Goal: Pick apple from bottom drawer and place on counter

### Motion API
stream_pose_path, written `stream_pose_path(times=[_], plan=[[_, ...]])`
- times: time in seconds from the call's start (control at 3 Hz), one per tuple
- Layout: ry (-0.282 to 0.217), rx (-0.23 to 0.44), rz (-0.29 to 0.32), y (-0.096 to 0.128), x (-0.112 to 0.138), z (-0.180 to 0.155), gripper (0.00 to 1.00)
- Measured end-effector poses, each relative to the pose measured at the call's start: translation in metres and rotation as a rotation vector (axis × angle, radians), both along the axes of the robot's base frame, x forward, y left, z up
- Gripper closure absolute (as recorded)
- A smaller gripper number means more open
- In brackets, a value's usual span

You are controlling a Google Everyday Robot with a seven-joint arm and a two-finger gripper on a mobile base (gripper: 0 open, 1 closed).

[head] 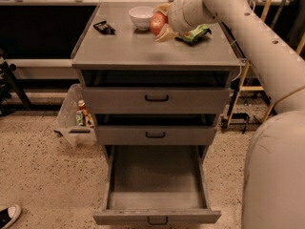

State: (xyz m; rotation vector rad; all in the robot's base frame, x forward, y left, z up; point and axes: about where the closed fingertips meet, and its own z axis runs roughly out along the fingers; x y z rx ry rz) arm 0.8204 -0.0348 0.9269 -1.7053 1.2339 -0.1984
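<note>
The red-orange apple [158, 23] is held in my gripper [162, 22] just above the grey counter [133, 49], right of the white bowl [141, 16]. The gripper's pale fingers close around the apple from above and below. My arm reaches in from the right. The bottom drawer [157, 185] is pulled out wide and its inside is bare. The two shallower drawers above it stand slightly ajar.
A small black object [104, 27] lies at the counter's back left. A green packet [194, 33] lies at the back right, under my arm. A clear plastic bin [74, 118] with bottles stands on the floor left of the cabinet. A shoe [8, 215] is at bottom left.
</note>
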Motion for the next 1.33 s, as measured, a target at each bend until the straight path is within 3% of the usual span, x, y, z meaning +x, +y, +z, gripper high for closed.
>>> stream_pose_path(times=[0.33,1.0,1.33], plan=[[0.1,0.058,-0.092,-0.007,0.0,-0.004,1.0],[0.253,0.205,-0.259,-0.009,-0.004,-0.018,1.0],[0.253,0.205,-0.26,-0.009,-0.004,-0.018,1.0]])
